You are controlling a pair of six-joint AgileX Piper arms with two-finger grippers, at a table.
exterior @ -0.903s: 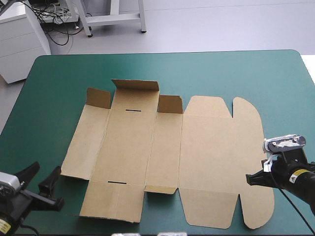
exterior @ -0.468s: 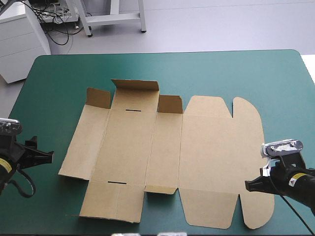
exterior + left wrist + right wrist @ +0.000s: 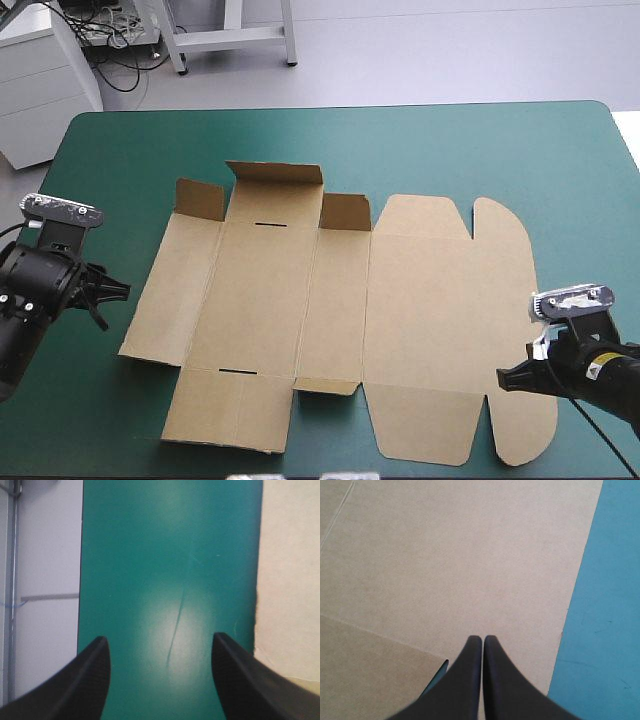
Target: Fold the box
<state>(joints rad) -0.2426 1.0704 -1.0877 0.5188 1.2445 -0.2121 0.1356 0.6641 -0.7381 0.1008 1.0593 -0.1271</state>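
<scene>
One flat brown cut-board box lies on the teal-green bench; left gripper, spread apart, beside its left edge, right gripper, pressed together, over its right panel.

Brown box laid out as a flat, unfolded cut sheet on the teal-green cover.
The sheet is spread across the middle of the cover, its long side running left to right. Three short flaps along the far edge are seen tilted up, while the rest is laid flat. Two thin slots are cut in the left-centre panel, and rounded tabs are carried on the wide right-hand panel.
</scene>
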